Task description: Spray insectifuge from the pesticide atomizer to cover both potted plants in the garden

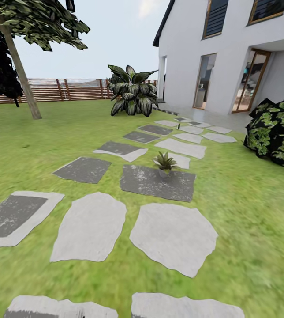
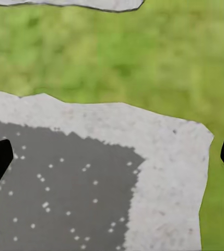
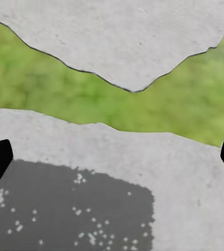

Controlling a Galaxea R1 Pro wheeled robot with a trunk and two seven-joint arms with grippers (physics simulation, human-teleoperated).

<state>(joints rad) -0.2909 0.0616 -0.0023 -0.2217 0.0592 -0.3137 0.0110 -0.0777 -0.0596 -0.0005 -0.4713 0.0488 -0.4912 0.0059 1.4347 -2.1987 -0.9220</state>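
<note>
A garden scene from the robot's head camera. At far left a leaning tree (image 1: 20, 66) stands on the lawn (image 1: 36, 141), with a brown slatted fence (image 1: 49, 90) behind it. Moving right, grey stepping stones (image 1: 173, 236) run up the middle toward a white house (image 1: 230, 48). On one dark stone sits a small spiky plant (image 1: 164, 162) in a barely visible pot; its leaves are too small to tell whether it is one of the two potted plants to be sprayed. Behind it, near the fence, rises a big dark-leaved shrub (image 1: 132, 92). At far right is a dark bush with green blotches (image 1: 276, 132).

The pesticide atomizer cannot be made out here, so its position is unknown. Judged from the task alone, a small spray bottle would likely be light, rigid and smooth, easy to tip; the body below the nozzle head seems the safest place to grip.

In the left wrist camera, the left gripper (image 2: 112, 162) has its two dark fingertips at opposite edges of the picture, spread wide, empty, above a stone slab. The right gripper (image 3: 112, 162) is likewise spread wide and empty over stone and grass.
</note>
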